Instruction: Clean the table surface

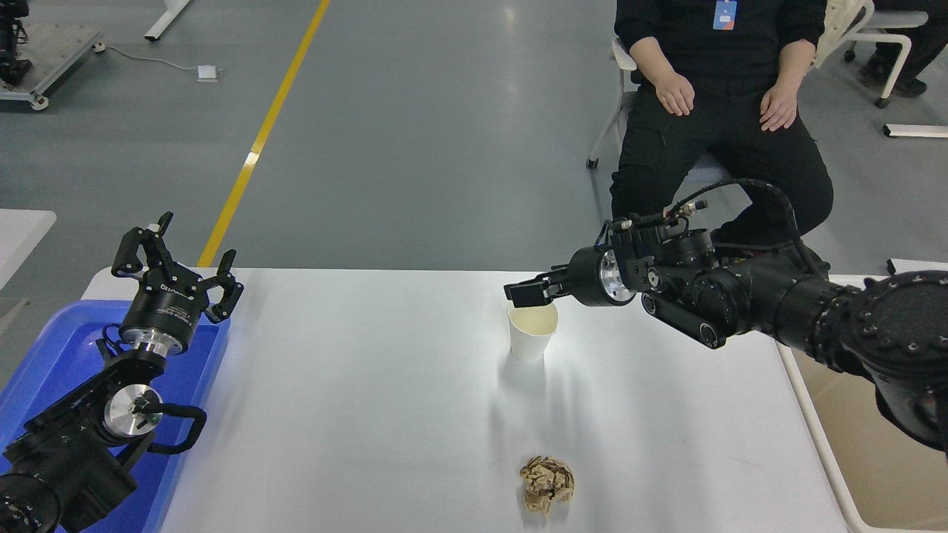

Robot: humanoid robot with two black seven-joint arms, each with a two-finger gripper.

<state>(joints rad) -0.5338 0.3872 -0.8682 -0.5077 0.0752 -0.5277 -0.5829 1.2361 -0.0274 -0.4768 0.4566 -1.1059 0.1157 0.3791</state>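
Spread wide across the middle of view: the table surface [355, 385], white and matte, bearing two bits of litter. One paper cup [532, 330] upright near the far edge; one crumpled brown paper ball [547, 484] near the front edge, well apart from it. Right gripper [527, 293] reaching in sideways, tip at the cup's far rim, probably lining up to grasp; fingers parted or clenched, cannot tell. Left gripper [176, 260] parked over one blue tray [44, 355], fingers splayed, grasping nothing. One beige bin [881, 437] at the right, likely for the litter
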